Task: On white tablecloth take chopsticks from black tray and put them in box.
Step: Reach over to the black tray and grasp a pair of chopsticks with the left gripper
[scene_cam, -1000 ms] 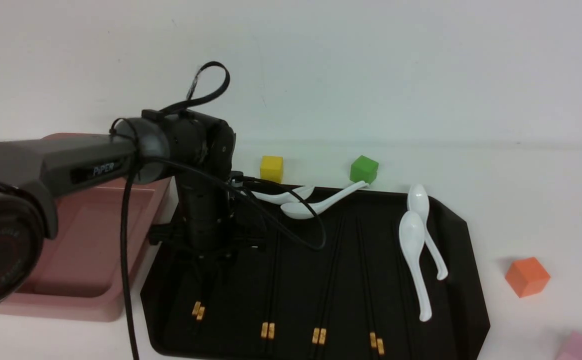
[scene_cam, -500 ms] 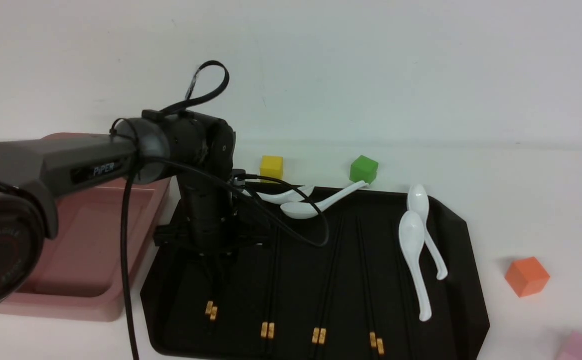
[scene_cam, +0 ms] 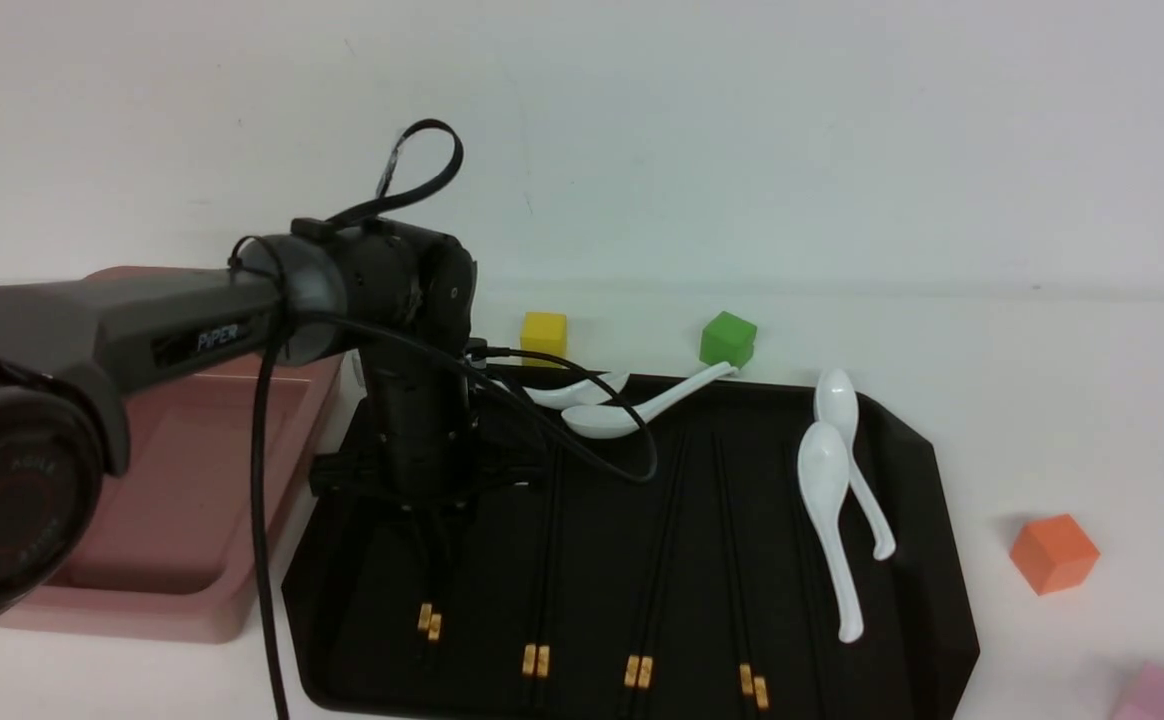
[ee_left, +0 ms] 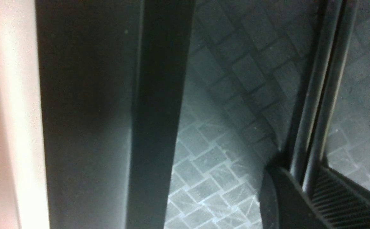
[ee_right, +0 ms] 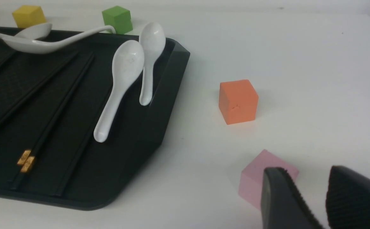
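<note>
The black tray (scene_cam: 932, 470) lies on the white tablecloth (scene_cam: 1072, 380) and holds several pairs of black chopsticks with gold bands. My left gripper (scene_cam: 434, 535) points down over the tray's left part. In the left wrist view it (ee_left: 309, 187) is shut on one pair of chopsticks (ee_left: 320, 111), just over the tray's textured floor (ee_left: 223, 133). That pair's gold bands (scene_cam: 429, 622) sit near the tray's front. The pink box (scene_cam: 172, 480) stands left of the tray. My right gripper (ee_right: 307, 173) is open and empty, low over the cloth right of the tray (ee_right: 172, 63).
Three other chopstick pairs (scene_cam: 536, 660) (scene_cam: 638, 672) (scene_cam: 753, 685) and several white spoons (scene_cam: 827, 500) lie in the tray. Yellow (scene_cam: 543, 336) and green (scene_cam: 727, 338) cubes sit behind it, an orange cube (ee_right: 238, 101) to its right, a pink cube (ee_right: 255, 183) by my right gripper.
My left gripper has shifted a little to the right with the pair; the gold bands of that pair have slid right along the tray.
</note>
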Motion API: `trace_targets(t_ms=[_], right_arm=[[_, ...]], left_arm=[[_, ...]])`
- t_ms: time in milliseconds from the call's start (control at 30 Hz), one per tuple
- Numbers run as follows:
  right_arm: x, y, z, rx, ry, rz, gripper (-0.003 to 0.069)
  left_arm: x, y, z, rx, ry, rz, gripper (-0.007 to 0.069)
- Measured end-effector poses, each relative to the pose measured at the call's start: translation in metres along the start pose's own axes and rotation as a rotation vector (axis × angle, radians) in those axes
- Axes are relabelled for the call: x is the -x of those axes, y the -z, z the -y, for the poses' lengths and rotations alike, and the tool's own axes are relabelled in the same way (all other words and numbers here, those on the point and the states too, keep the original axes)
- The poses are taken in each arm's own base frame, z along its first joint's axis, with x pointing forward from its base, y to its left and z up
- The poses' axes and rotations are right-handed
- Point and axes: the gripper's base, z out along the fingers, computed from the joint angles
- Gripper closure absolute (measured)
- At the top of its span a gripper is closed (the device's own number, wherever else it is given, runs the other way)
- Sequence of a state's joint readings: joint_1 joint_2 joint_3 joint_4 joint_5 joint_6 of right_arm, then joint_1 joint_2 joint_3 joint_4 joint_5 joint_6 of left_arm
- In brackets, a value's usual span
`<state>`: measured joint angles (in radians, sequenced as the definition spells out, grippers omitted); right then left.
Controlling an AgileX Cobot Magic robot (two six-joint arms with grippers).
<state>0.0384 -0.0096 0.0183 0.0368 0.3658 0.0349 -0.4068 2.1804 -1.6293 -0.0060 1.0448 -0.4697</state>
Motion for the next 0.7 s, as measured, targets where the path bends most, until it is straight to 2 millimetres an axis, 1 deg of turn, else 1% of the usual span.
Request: trace_targets(t_ms=[167,300,367,400,433,467,600,700], right_arm=[[0.0,0.0,0.0,0.0,0.0,0.0,0.0417],[0.0,0.0,0.0,0.0,0.0,0.0,0.0417],[0.0,0.0,0.0,0.0,0.0,0.0,0.0417],[0.0,0.0,0.0,0.0,0.0,0.0,0.0417],[0.0,0.0,0.0,0.0,0.0,0.0,0.0417],[0.0,0.0,0.0,0.0,0.0,0.0,0.0417],[0.0,0.0,0.0,0.0,0.0,0.0,0.0417],[0.0,0.0,0.0,0.0,0.0,0.0,0.0417]], left_arm=[[-0.002,0.007,0.0,-0.021,0.0,0.013,0.0511],[-0.005,0.021,0.0,-0.042,0.003,0.031,0.0511],[-0.006,0.041,0.0,-0.068,0.001,0.07,0.0511],[-0.007,0.047,0.0,-0.074,-0.001,0.082,0.0511],[-0.009,0.065,-0.001,-0.094,-0.007,0.117,0.0511],[-0.011,0.074,-0.002,-0.103,-0.009,0.135,0.0511],[-0.017,0.101,-0.005,-0.124,-0.015,0.176,0.0511],[-0.022,0.124,-0.013,-0.136,-0.01,0.213,0.0511]])
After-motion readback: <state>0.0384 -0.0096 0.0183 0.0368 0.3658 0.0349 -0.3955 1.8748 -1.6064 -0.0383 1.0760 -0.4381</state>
